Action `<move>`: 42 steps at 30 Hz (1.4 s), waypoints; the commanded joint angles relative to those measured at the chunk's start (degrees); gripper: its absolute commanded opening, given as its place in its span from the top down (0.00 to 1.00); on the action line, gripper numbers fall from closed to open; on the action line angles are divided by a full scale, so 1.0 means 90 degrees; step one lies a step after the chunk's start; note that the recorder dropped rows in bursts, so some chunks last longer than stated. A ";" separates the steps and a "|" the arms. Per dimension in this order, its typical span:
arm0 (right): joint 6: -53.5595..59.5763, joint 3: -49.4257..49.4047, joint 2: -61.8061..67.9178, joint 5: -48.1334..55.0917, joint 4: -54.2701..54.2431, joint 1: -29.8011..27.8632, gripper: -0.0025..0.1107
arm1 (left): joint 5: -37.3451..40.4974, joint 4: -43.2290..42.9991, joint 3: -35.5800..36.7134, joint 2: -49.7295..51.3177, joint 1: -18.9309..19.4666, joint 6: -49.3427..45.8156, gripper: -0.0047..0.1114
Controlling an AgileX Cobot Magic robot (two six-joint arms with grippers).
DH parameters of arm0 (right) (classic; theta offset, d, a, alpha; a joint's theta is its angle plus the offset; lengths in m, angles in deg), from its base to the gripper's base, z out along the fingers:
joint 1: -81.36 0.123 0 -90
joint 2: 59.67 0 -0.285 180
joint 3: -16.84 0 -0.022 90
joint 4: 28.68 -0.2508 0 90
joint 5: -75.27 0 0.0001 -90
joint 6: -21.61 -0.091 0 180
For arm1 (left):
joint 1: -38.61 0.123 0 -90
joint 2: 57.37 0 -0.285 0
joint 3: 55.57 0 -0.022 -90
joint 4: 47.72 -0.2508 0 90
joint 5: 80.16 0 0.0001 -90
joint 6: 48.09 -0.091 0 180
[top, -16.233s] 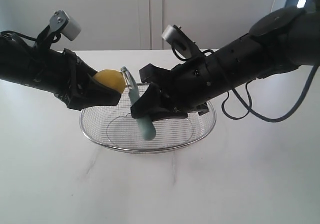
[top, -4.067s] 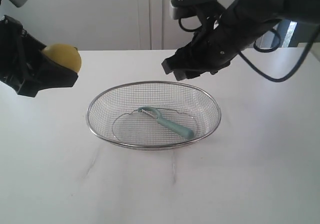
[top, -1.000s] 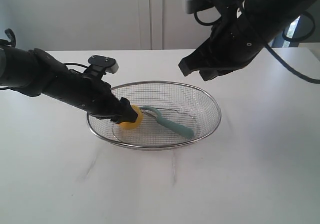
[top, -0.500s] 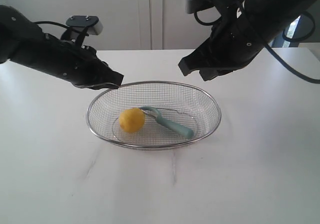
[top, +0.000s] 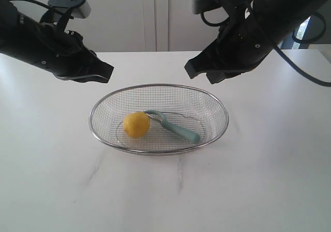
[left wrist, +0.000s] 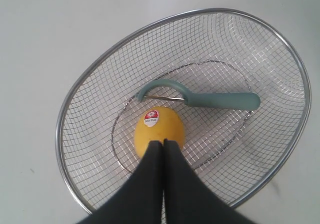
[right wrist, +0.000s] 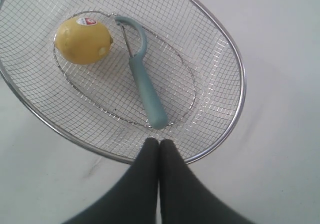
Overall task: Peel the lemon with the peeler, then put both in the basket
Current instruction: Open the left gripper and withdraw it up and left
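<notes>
White table (top: 258, 190) bears the wire-mesh basket (top: 207, 100); left gripper (top: 107, 71) and right gripper (top: 190, 71) hover above its two ends, each with jaws pressed together on nothing; the peeler (top: 178, 129) lies on the basket floor, looped head just beside the lemon (top: 136, 124).

White table (top: 269, 190), faintly streaked; pale wall (top: 129, 15) behind, 2 vertical seams.
</notes>
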State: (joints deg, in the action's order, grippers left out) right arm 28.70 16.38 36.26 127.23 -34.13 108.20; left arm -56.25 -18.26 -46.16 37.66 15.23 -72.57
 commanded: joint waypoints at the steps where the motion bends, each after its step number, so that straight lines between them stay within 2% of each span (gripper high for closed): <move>1: 0.0000 -0.0031 -0.0064 -0.0033 0.0039 0.0000 0.98 | 0.0089 0.0029 -0.0034 -0.0063 -0.0006 0.0061 0.96; 19: 0.0000 -0.0031 -0.0064 -0.0033 0.0039 0.0000 0.98 | 0.0014 0.0017 -0.0009 -0.0173 -0.0006 0.0033 0.96; 24: 0.0000 -0.0031 -0.0064 -0.0033 0.0039 0.0000 0.98 | 0.0015 0.0017 0.0047 -0.0697 -0.0006 0.0033 0.96; 28: 0.0000 -0.0031 -0.0064 -0.0033 0.0026 0.0000 0.98 | -0.0207 -0.0167 0.0103 -0.1516 0.0006 -0.0559 0.96; 31: 0.0000 -0.0031 -0.0064 -0.0033 0.0013 0.0000 0.98 | -0.0794 -0.0167 0.0758 -0.2435 0.0065 -0.0994 0.96; 36: 0.0000 -0.0031 -0.0064 -0.0033 0.0013 0.0000 0.98 | -0.1270 0.0135 0.2550 -0.3605 0.0506 -0.0975 0.96; 39: 0.0000 -0.0031 -0.0064 -0.0033 0.0013 0.0000 0.98 | -0.2286 0.0585 0.3962 -0.4319 0.0919 -0.0927 0.96; 42: 0.0000 -0.0031 -0.0064 -0.0033 0.0013 0.0000 0.98 | -0.3007 0.0975 0.5021 -0.4791 0.1198 -0.0914 0.96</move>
State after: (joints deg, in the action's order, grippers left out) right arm 28.70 16.38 36.26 127.23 -34.13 108.20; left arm -77.30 -13.66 -8.49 -1.44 24.03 -81.16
